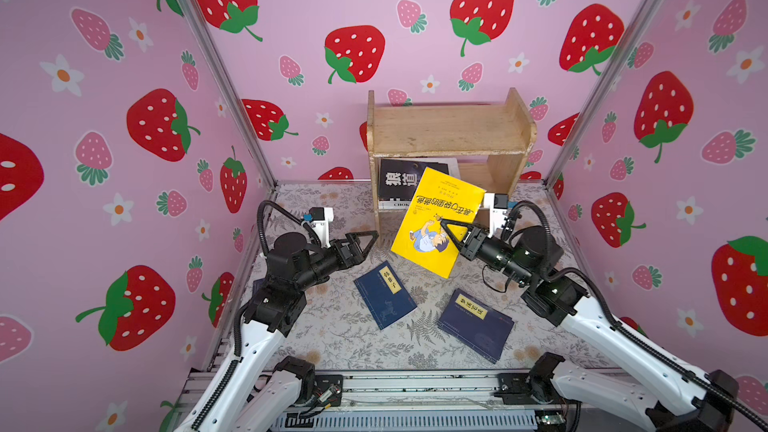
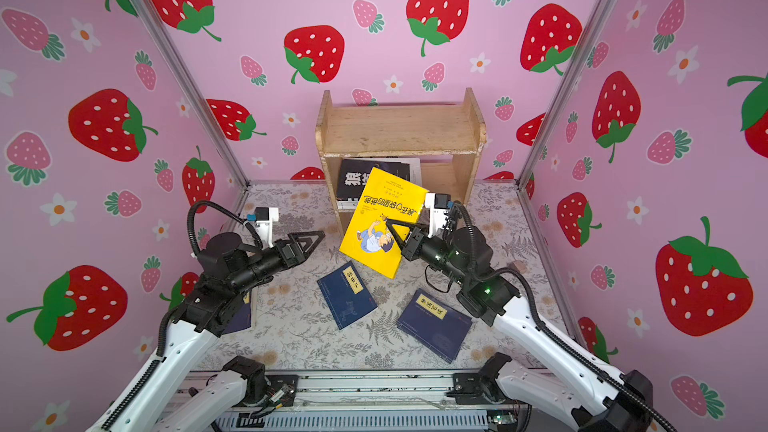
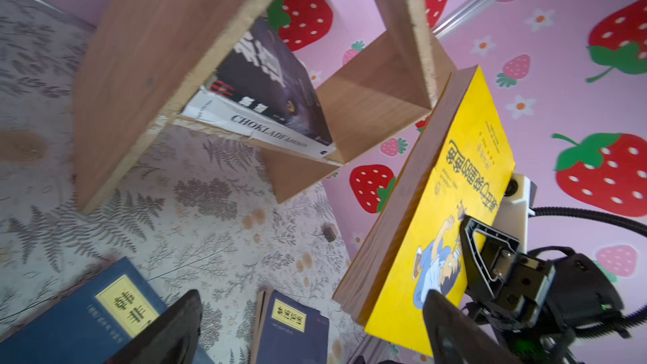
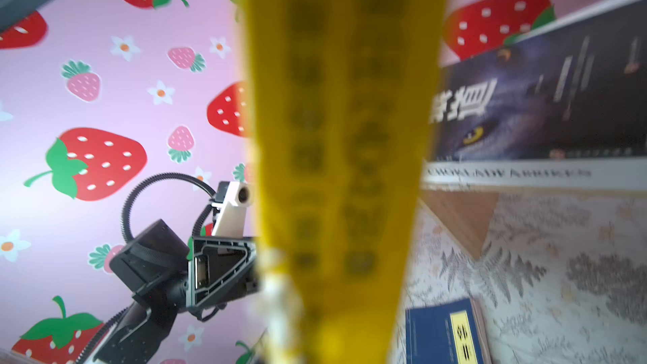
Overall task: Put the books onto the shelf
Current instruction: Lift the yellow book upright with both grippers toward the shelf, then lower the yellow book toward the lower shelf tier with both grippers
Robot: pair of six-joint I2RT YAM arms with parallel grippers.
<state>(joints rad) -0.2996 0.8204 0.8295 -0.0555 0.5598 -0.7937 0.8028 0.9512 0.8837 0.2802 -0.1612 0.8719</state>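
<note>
The yellow cartoon paperback, clamped edgewise by the right end effector, could be twisted loose — or snagged on the light wooden shelf

pink strawberry walls, fern-print floor

White arm links, black joints, black corrugated cables, white wrist cameras.

The white book spine reads "CHOKLADFABRIKEN", dark book cover "狼道", navy book "韩非子".
</note>
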